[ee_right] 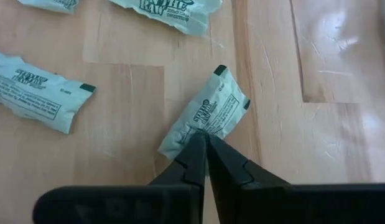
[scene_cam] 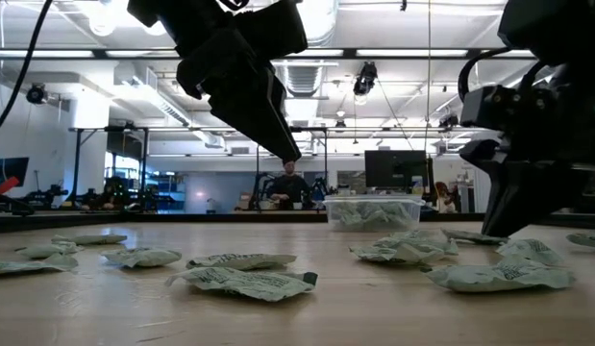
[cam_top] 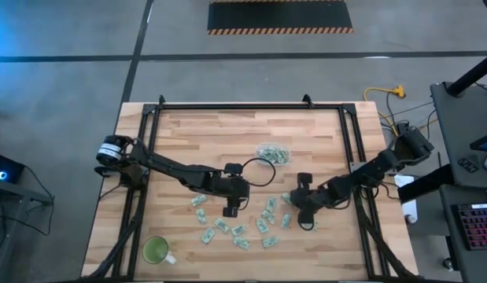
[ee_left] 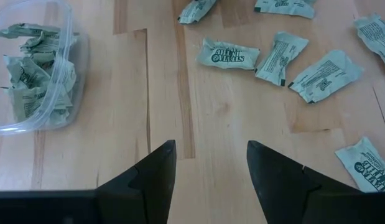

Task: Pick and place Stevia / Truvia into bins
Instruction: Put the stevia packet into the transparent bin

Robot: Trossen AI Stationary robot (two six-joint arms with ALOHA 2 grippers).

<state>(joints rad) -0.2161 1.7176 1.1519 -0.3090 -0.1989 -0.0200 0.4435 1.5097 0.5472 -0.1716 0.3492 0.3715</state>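
Pale green Stevia sachets (cam_top: 227, 226) strewn flat over the wooden table (cam_top: 227, 134), mostly between and just below the two pincers as seen from overhead. One sachet (ee_right: 208, 118) pinched at its edge between the closed tips of the right gripper (ee_right: 206, 144), still lying on the wood, printed side up, dark corner pointing away from the fingers. Two more sachets (ee_right: 37, 90) just beside that gripper, well clear of its tips, another (ee_right: 170, 11) farther ahead of it. Right gripper (cam_top: 304, 216) low at the table, on the right fringe of the scattered group.

Left gripper (cam_top: 230, 208) hanging above the wood with fingers (ee_left: 156, 171) spread apart and nothing between them; bare boards under the gap. Ahead of its tips, a loose row of sachets (ee_left: 228, 55), with others off to one side (ee_left: 364, 163). To the other side of the same gripper, the clear plastic bin (ee_left: 77, 74), already holding a crumpled heap of sachets (ee_left: 37, 74).

From overhead, bin (cam_top: 273, 153) beyond both grippers, toward the table's far edge, nearer the right one's side and well apart from the loose packets. From table height, same bin (scene_cam: 372, 211) in the background, between the two dark arms.

Green cup (cam_top: 156, 251) near the front corner, on the left arm's side, apart from everything else.
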